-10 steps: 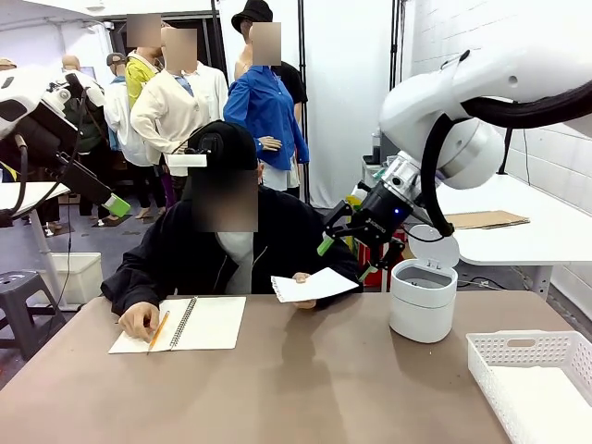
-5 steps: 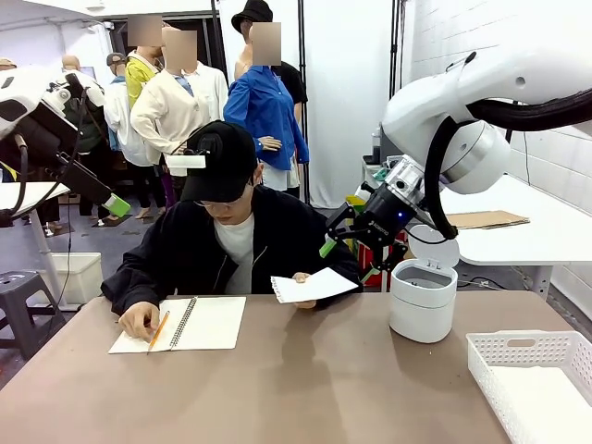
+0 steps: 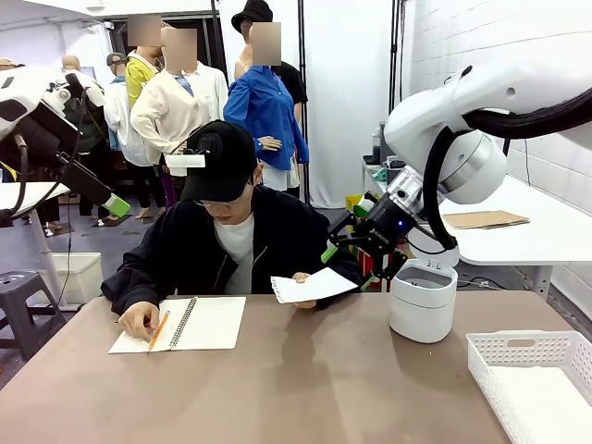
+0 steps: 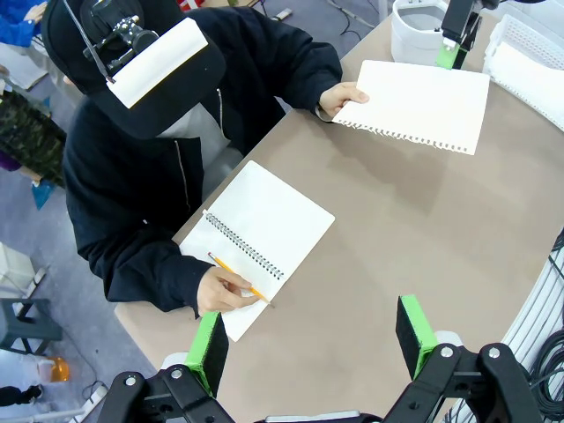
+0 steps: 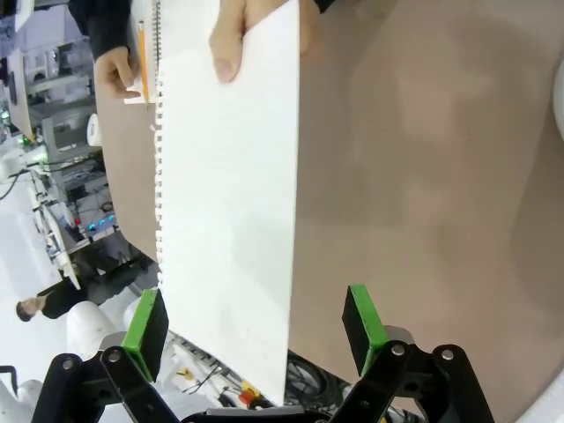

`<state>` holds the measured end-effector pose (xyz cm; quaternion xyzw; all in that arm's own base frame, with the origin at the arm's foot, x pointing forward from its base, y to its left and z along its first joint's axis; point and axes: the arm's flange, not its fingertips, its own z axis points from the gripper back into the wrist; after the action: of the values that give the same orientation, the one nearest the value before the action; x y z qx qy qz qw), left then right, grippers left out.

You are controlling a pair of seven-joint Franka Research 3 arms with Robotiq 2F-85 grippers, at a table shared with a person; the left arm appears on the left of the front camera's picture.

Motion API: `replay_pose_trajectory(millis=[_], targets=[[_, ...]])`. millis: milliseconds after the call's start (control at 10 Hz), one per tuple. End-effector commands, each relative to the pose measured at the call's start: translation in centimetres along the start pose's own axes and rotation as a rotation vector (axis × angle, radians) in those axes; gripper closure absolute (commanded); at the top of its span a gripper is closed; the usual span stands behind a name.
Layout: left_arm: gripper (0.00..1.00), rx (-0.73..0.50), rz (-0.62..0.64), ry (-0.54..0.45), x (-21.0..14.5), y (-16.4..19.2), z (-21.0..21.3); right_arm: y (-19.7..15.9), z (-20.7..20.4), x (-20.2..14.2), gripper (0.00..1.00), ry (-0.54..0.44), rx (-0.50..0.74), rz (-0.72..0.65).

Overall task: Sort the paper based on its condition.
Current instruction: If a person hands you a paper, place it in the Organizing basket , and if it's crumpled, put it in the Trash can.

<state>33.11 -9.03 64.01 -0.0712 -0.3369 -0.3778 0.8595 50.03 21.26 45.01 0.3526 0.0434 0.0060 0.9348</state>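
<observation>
White paper (image 3: 314,286), held above the table by the person's hand (image 3: 301,277), sat at seven o'clock from the open, empty right gripper (image 3: 353,252); a misjudged approach would probably crumple its unsupported edge.

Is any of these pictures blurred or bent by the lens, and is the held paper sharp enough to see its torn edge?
Front view: evenly lit, sharp, no glare on the table. Left wrist view: wide-angle bending at the borders, yet the paper shows its ragged hole edge clearly. Right wrist view: rolled sideways, the paper close and slightly soft, its torn edge still readable.
</observation>
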Motion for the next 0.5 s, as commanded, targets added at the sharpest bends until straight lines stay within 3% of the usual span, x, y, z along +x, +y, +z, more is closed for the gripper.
replay_pose_trajectory(millis=[0, 400], targets=[[0.0, 0.007, 0.002, 0.009, -0.1, -0.1, 0.0, -0.8, -1.0, 0.7, 0.0, 0.044, 0.073, -0.054], [0.0, 0.007, 0.002, 0.009, -0.1, -0.1, 0.0, -3.3, -3.7, 2.1, 0.0, 0.099, 0.18, -0.172]])
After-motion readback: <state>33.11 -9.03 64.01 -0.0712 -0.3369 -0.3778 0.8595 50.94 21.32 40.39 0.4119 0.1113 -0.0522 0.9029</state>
